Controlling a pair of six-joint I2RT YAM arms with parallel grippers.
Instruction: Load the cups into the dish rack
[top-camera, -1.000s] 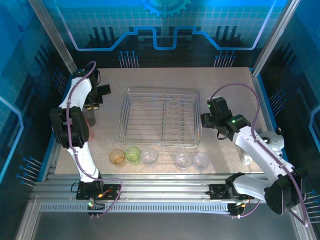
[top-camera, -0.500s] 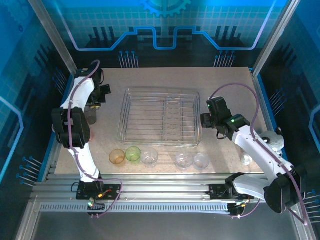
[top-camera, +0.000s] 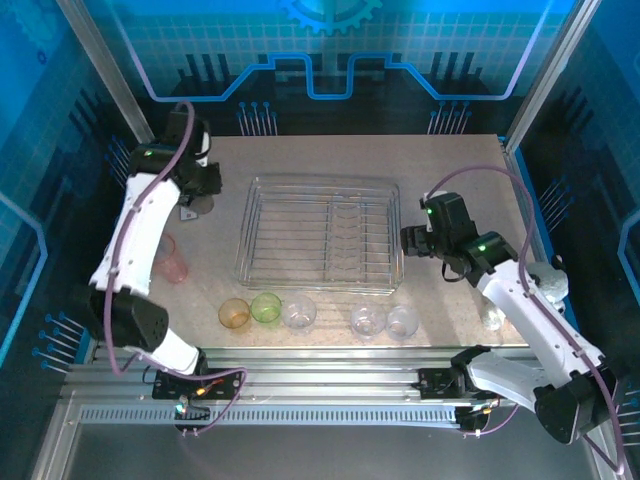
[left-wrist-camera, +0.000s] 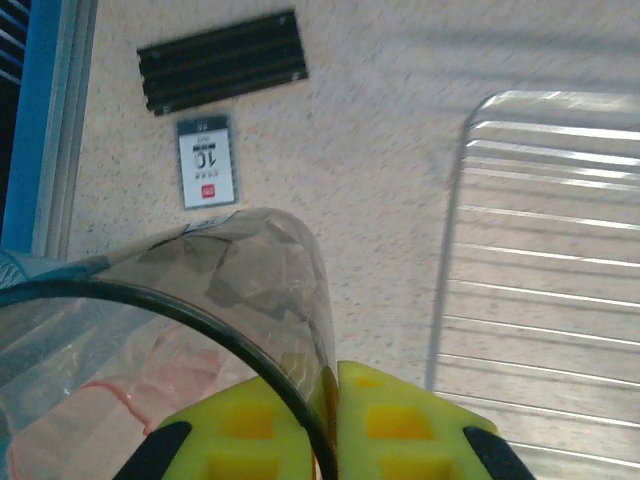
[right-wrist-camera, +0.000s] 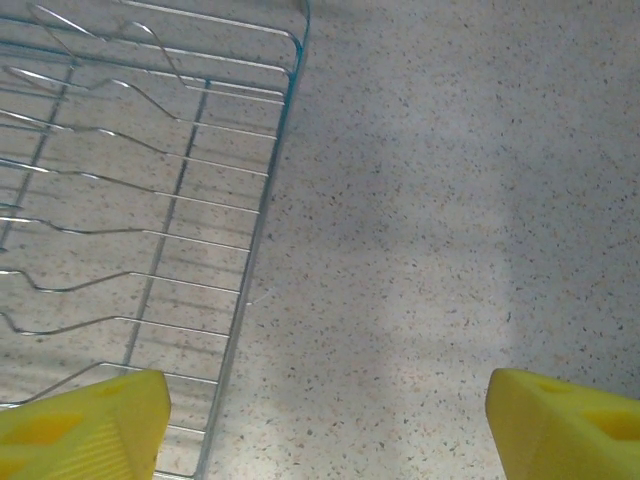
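Speckled table (top-camera: 450, 160), empty rack (top-camera: 318, 179) at its middle. My left gripper (left-wrist-camera: 330, 400) pinches a smoky cup (left-wrist-camera: 230, 260) by its rim near the far-left corner; my right gripper (right-wrist-camera: 320, 415) gapes empty. Next, I'd carry it to my right gripper and hand it over.

Dish rack (top-camera: 320, 232) in the middle of the table (top-camera: 450, 170).
Five cups (top-camera: 299, 312) stand in a row before it; one more cup (top-camera: 172, 258) stands to its left.

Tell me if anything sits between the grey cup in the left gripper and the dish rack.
Nothing visible does. The left gripper pinches the rim of the grey cup, and only bare table lies between it and the dish rack. The black bar sits off that path.
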